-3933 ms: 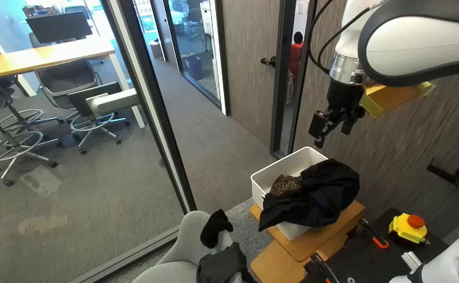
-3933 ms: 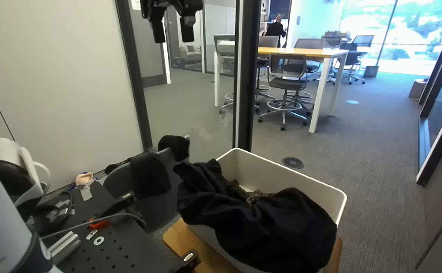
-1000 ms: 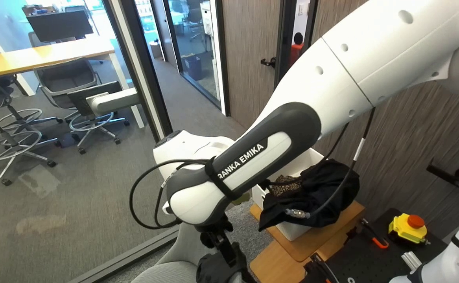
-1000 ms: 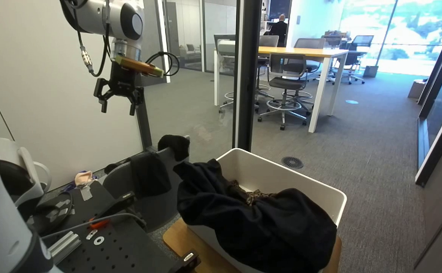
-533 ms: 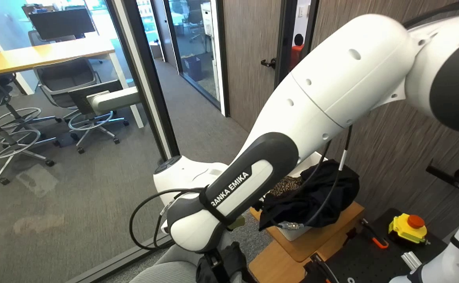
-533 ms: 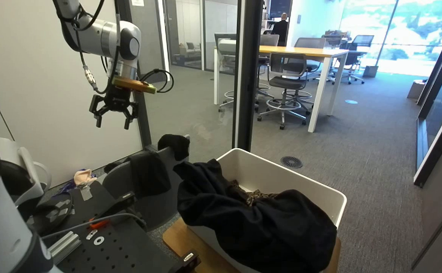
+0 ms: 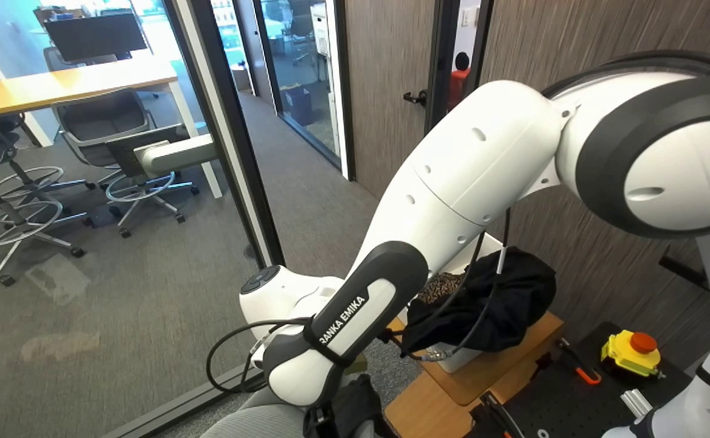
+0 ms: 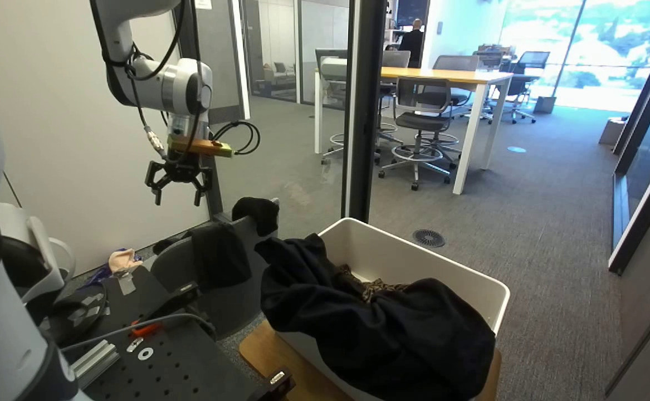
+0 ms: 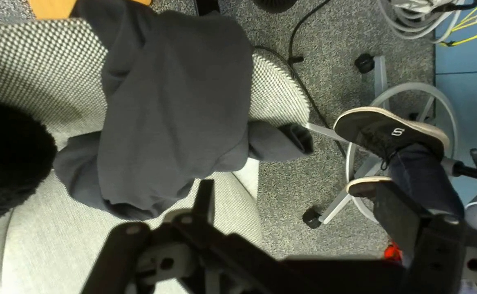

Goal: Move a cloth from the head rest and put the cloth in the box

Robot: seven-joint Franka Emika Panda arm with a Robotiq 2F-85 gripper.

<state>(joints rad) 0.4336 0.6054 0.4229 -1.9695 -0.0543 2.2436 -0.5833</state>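
Note:
A dark grey cloth [image 9: 177,102] hangs over the back of a light grey chair [image 9: 46,73]; it shows in both exterior views [image 7: 358,401] [image 8: 221,256]. A fuzzy black cloth [image 9: 9,159] sits on the same backrest, also in an exterior view [image 8: 255,214]. The white box [image 8: 414,248] holds a large black cloth [image 8: 369,334] draped over its rim and a brown patterned cloth [image 8: 377,288]. My gripper [image 8: 178,199] is open and empty above the chair, apart from the cloths. In the wrist view my gripper [image 9: 300,208] has its fingers wide apart, beside the grey cloth.
The box stands on a wooden stool [image 7: 470,389]. A black perforated table [image 8: 174,373] carries tools, a cable and a yellow-red stop button [image 7: 633,350]. A glass wall with a dark post [image 8: 363,111] stands behind the chair. A person's shoe [image 9: 385,126] is near the chair.
My gripper has moved from above the box to above the chair and has come lower over the last second, shifting slightly. The cloths and box have not moved.

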